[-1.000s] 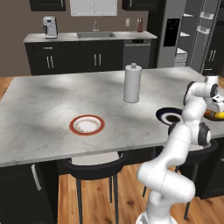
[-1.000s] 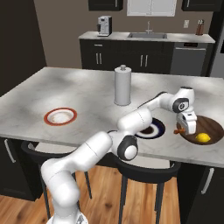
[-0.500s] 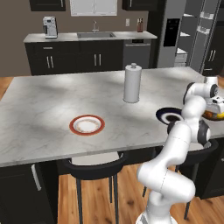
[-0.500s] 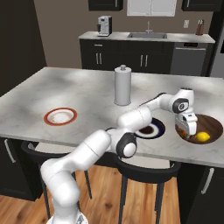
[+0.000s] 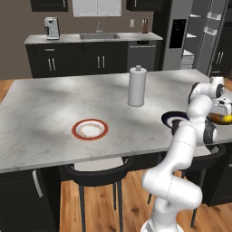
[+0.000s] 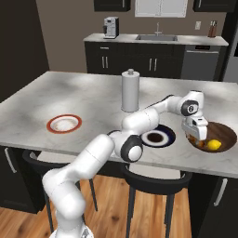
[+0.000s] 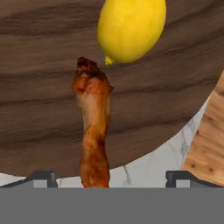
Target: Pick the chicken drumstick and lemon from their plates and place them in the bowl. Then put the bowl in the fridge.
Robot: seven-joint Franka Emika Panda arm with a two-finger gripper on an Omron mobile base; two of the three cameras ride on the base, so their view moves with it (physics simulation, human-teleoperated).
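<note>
On the marble island [image 5: 54, 104], drumstick [image 7: 93, 127] in bowl [image 7: 43, 65] between wide-open, empty jaws

The brown wooden bowl [image 6: 225, 135] sits near the surface's right edge, holding the yellow lemon [image 7: 131, 29] and the golden-brown chicken drumstick [image 7: 93, 127] lying just beside it.

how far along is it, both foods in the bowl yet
Done: the lemon and chicken drumstick both lie in the bowl, and both plates are bare. In hand: nothing; the gripper is open above the drumstick. Left: carrying the bowl to the fridge.
</note>
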